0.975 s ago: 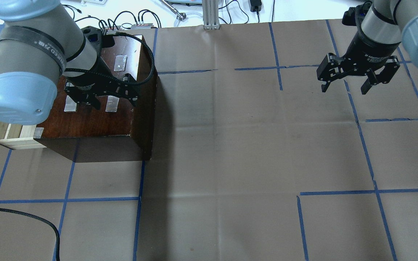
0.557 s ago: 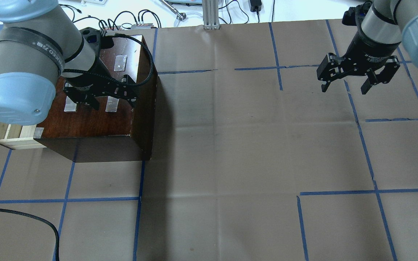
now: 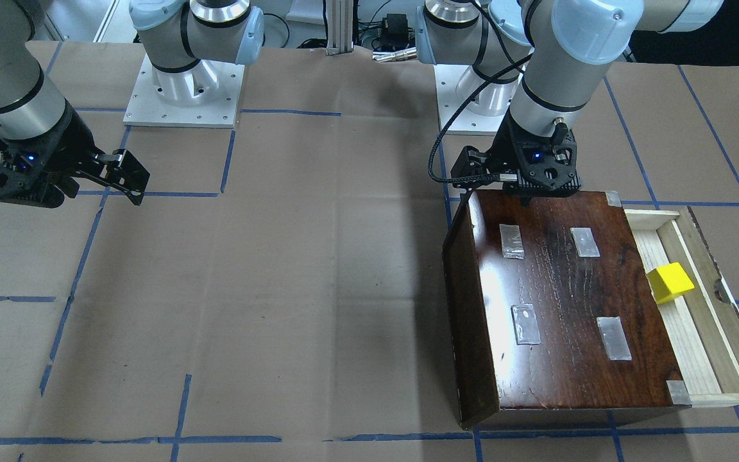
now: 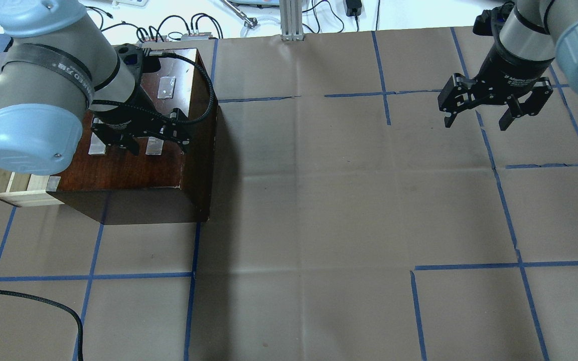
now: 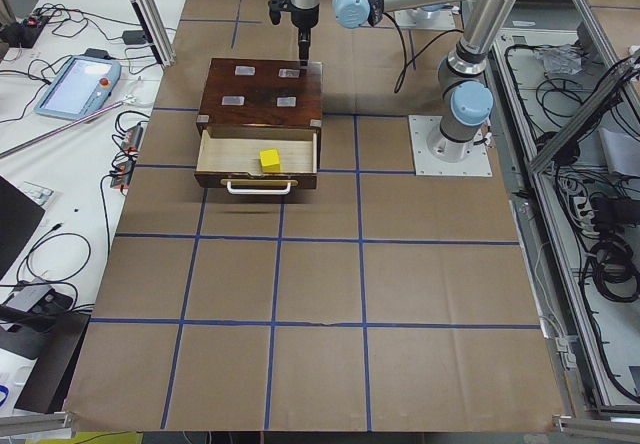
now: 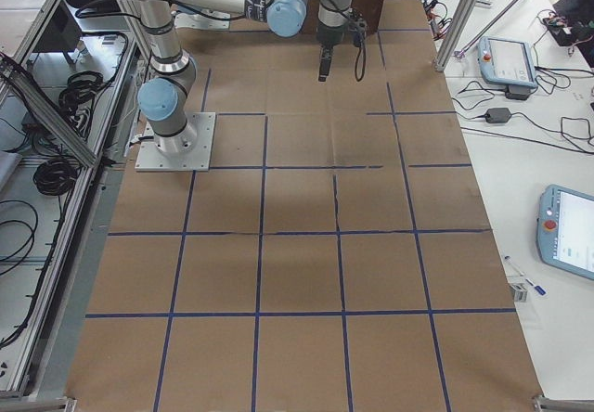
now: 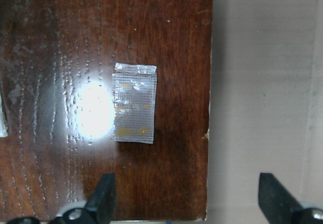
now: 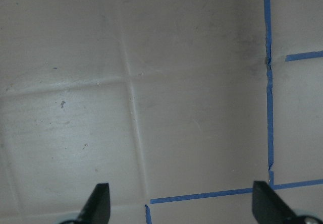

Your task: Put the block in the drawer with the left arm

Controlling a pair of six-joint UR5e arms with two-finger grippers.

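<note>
The drawer [image 3: 690, 340] lies open from above, with room either side of the block [image 3: 669, 283]. The box [image 3: 562, 301] walls its inner edge. Beyond the box, wide counter [image 4: 319, 200] runs unobstructed to the hanging right gripper [image 4: 475, 125].

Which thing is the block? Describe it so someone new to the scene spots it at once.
On the table, look for the dark wooden box at the end on the robot's left. A pale wooden drawer is pulled out of its side, and the block lies in it, about midway along. It is a small plain cube, the only bright yellow thing against all the brown and pale wood.
</note>
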